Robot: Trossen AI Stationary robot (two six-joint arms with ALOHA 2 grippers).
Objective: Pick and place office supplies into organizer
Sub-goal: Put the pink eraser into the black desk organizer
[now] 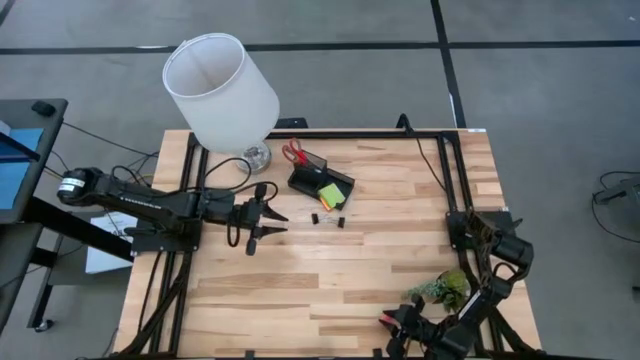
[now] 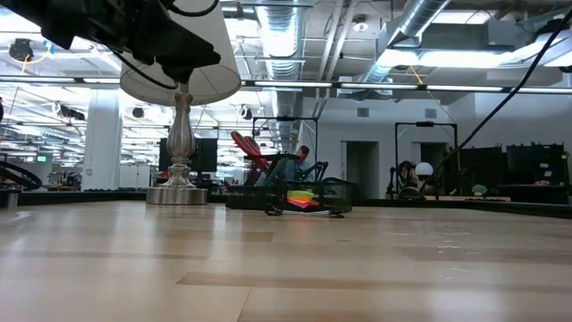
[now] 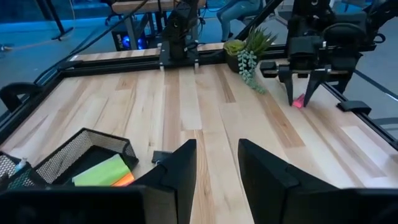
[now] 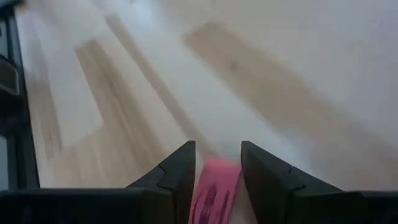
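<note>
The black mesh organizer (image 1: 322,183) sits on the far middle of the table. Red-handled scissors (image 1: 295,152) stand in its cup, and a lime-green sticky-note pad (image 1: 333,195) lies in its tray. Two tiny black clips (image 1: 315,218) (image 1: 340,222) lie on the wood just in front of it. My left gripper (image 1: 275,225) hovers open to the left of the clips, empty. My right gripper (image 1: 392,322) is near the table's near edge. It points down, open, over a small pink-red piece (image 4: 214,186) that lies on the table between its fingers. My right gripper comes at the pink-red piece (image 3: 298,102) from above, with one finger on either side of it. The piece rests on the table. Whether the fingers touch it I cannot tell.
A white-shaded lamp (image 1: 220,90) stands at the far left, close to the left of the organizer. A small green plant (image 1: 445,288) sits at the near right beside my right arm. Black frame rails run along the table's edges. Bare wood lies between the two grippers.
</note>
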